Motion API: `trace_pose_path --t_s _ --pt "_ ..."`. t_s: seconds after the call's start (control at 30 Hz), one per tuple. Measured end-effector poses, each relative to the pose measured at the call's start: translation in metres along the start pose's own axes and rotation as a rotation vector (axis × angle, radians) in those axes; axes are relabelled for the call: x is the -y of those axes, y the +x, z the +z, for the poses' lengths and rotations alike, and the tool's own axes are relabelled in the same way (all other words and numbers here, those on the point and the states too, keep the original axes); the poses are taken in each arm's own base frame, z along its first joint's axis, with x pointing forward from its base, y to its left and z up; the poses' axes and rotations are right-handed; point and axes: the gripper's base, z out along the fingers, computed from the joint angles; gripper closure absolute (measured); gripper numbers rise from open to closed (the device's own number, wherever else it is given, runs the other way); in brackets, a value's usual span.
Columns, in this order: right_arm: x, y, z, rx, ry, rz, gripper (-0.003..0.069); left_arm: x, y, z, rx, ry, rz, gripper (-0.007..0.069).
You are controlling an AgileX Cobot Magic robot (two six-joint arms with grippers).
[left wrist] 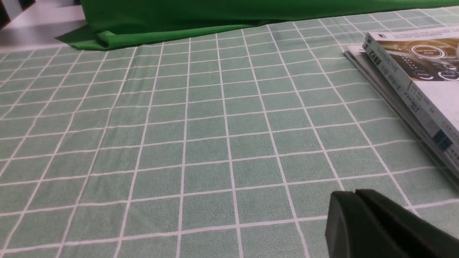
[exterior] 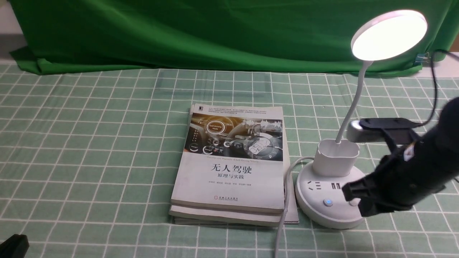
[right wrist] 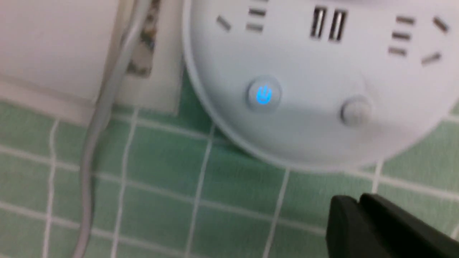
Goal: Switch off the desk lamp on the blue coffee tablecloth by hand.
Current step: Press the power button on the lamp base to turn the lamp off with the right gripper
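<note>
**Front view.** You are looking at the desk lamp [exterior: 328,200] standing on the blue coffee tablecloth [exterior: 89,150], just right of a stack of books [exterior: 231,168]. Its head [exterior: 389,34] is glowing, so the switch-off is not yet done. The right gripper [exterior: 353,199] is hanging at the base's right front edge. The left gripper [exterior: 14,246] is sitting at the near left corner, well apart.

**Left wrist view.** The left gripper's jaws are lying together over bare cloth, holding nothing.

**Right wrist view.** The right gripper's jaws are pressing together (only a thin seam shows), empty, just short of the base rim. The lit button [right wrist: 264,94] and the plain button [right wrist: 355,111] are both standing untouched.

You are judging this as the approach step. The next move is calling for a short advance and a straight downward press. Which button governs the head cannot be told.
</note>
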Motion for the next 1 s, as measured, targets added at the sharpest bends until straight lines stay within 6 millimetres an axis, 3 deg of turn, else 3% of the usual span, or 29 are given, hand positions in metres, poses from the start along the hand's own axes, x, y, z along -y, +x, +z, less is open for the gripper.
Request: trace_pose_path --t_s 0.57,0.8,1.0 --pt "0.003 -0.019 0.035 0.0 0.02 -0.002 0.0612 0.0 0.0 0.0 0.0 0.0 0.0 0.0624" --pt "0.003 -0.02 0.035 0.002 0.025 -0.007 0.0612 0.0 0.0 0.0 0.0 0.0 0.0 0.0624" --pt "0.002 -0.022 0.019 0.077 0.023 -0.017 0.0612 0.0 0.0 0.0 0.0 0.0 0.0 0.0624"
